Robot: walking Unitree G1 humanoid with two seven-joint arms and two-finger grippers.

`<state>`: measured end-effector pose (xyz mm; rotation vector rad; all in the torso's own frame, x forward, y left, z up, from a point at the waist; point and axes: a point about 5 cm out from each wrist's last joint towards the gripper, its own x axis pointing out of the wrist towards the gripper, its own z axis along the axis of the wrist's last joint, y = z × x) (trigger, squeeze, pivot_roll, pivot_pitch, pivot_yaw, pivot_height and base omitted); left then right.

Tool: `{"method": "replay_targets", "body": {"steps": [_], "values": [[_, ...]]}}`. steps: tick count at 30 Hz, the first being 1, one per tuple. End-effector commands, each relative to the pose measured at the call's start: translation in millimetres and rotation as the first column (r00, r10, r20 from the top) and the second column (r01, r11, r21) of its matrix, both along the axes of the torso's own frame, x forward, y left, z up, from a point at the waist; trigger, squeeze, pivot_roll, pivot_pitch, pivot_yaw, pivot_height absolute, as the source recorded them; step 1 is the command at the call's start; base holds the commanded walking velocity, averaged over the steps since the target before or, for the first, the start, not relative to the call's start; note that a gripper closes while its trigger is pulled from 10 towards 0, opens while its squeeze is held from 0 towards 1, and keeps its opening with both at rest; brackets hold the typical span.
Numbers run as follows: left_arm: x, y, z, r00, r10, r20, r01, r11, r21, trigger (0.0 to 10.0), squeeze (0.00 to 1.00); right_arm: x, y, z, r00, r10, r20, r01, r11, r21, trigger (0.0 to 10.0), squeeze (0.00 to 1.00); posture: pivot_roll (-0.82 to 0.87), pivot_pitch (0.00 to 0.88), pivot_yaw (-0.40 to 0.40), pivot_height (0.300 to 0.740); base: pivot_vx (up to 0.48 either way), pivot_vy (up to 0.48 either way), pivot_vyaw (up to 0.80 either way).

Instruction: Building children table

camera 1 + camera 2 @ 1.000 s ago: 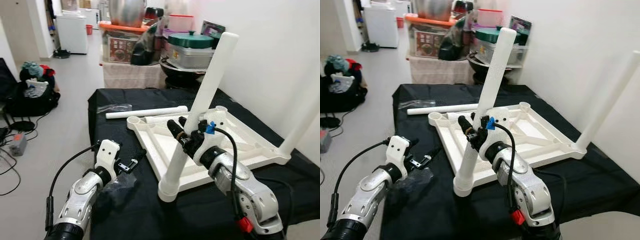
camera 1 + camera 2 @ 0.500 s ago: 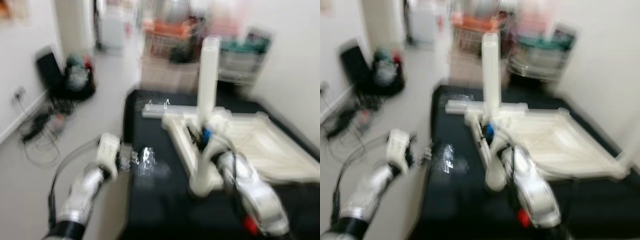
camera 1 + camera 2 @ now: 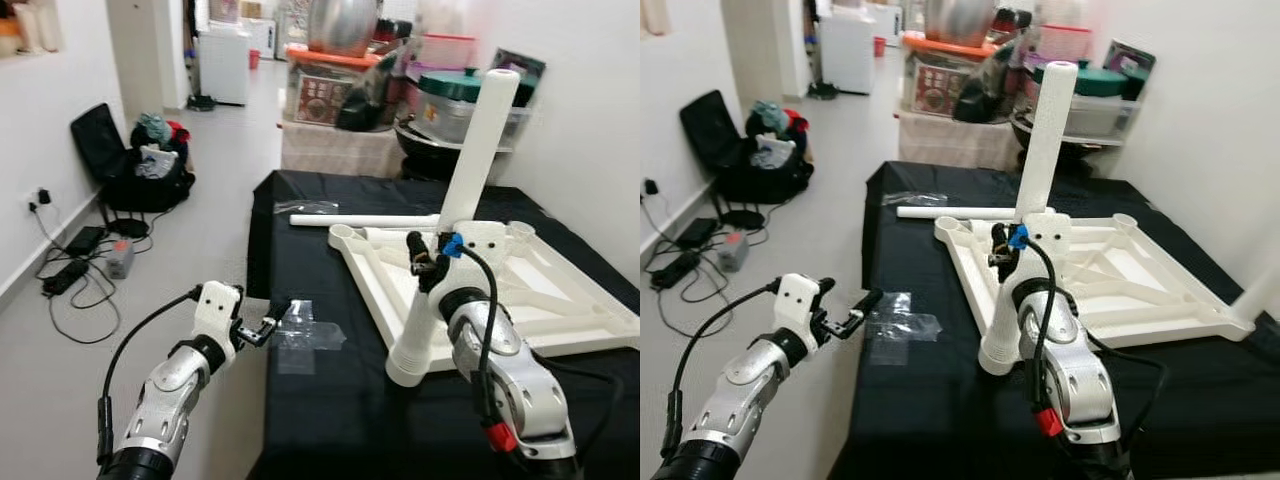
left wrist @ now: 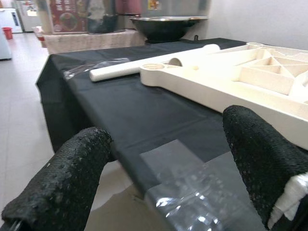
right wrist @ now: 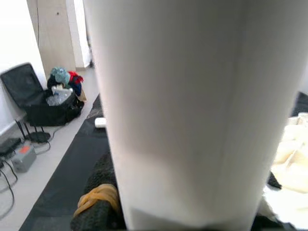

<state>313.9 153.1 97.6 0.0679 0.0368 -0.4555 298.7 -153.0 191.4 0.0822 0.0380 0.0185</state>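
A white children's table top (image 3: 560, 300) lies upside down on the black-covered table (image 3: 330, 410). A white leg (image 3: 470, 170) stands tilted in its near corner socket. My right gripper (image 3: 425, 265) is shut on that leg at mid-height, and one finger (image 5: 96, 202) shows beside the leg (image 5: 183, 106) in the right wrist view. A second leg (image 3: 365, 221) lies loose on the cloth behind the top. My left gripper (image 3: 272, 320) is open at the table's left edge, its fingers (image 4: 62, 183) wide apart just short of a clear plastic bag (image 3: 305, 335).
Boxes, pots and a large bowl (image 3: 340, 85) crowd a separate cloth-covered stand beyond the table. A black bag (image 3: 140, 165) and cables (image 3: 80, 265) lie on the floor to the left. Another white leg (image 3: 1260, 290) rises at the right, near the wall.
The whole view has shifted and blurred in between, so the camera moved. My right gripper still holds the tilted leg. My left gripper now sits at the table's left edge.
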Motion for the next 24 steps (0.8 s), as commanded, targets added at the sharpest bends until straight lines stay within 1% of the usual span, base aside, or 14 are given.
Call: {"method": "replay_targets", "body": {"steps": [1,7,24], "values": [[0.5,-0.9,-1.7,1.000,-0.008,-0.008,0.008,1.000,0.011,10.0,0.00,-15.7,-5.8,-91.2,0.900,-0.021,-0.435,0.027,1.000,0.008,0.0,0.00,0.02,0.000,-0.096,0.740,0.000,0.000,0.00],[0.3,-0.4,-2.3,1.000,-0.011,-0.010,0.011,1.000,0.015,10.0,0.00,-15.6,-7.2,-94.4,0.893,-0.033,-0.448,0.059,0.997,0.044,0.0,0.00,0.03,0.000,-0.091,0.740,0.000,0.000,0.00],[-0.1,-0.3,-2.4,1.000,-0.013,-0.012,0.013,1.000,0.018,10.0,0.00,-14.9,-7.9,-96.6,0.889,-0.028,-0.458,0.059,0.997,0.053,0.0,0.00,0.03,0.000,-0.094,0.740,0.000,0.000,0.00]]}}
